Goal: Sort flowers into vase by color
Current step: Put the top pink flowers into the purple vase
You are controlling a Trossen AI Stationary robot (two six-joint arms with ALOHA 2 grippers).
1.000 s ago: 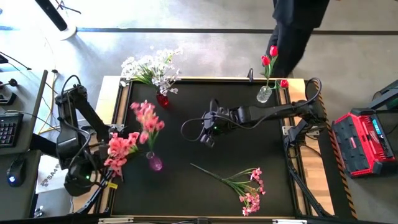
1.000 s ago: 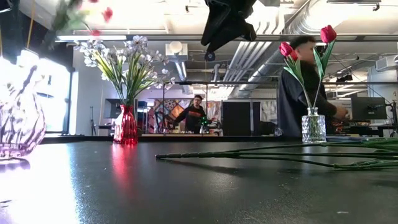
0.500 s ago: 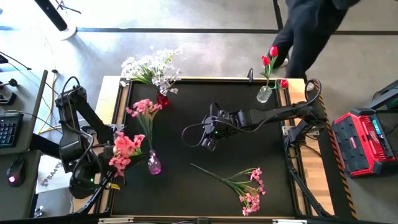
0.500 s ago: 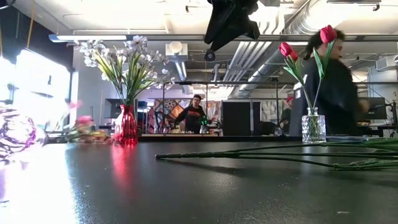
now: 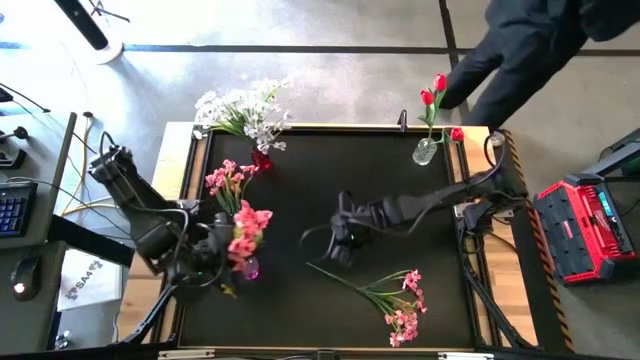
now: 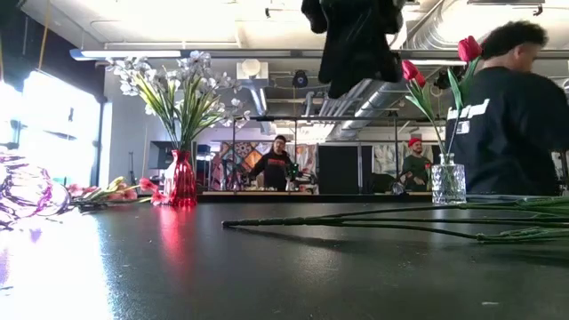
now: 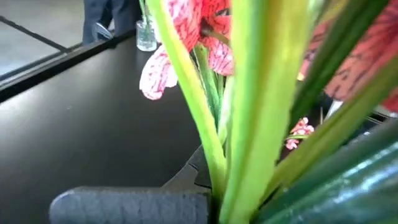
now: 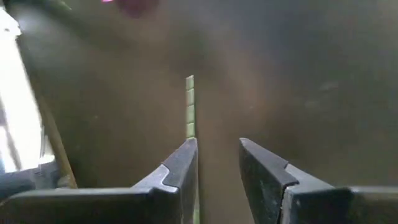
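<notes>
The left gripper (image 5: 222, 262) was clamped on a pink spray (image 5: 248, 228), carrying it at the purple vase (image 5: 250, 267), which already held 1 pink bunch (image 5: 224, 178). That vase lay on its side; a stem pushed in at a slant could knock out the bunch inside. The right gripper (image 5: 341, 250), fingers apart and empty, hung over the stem end of the loose pink spray (image 5: 385, 297). The thin stem lay flat, so closing too high could miss it.

Legible letters "SAA" on the white sheet left of the table.
</notes>
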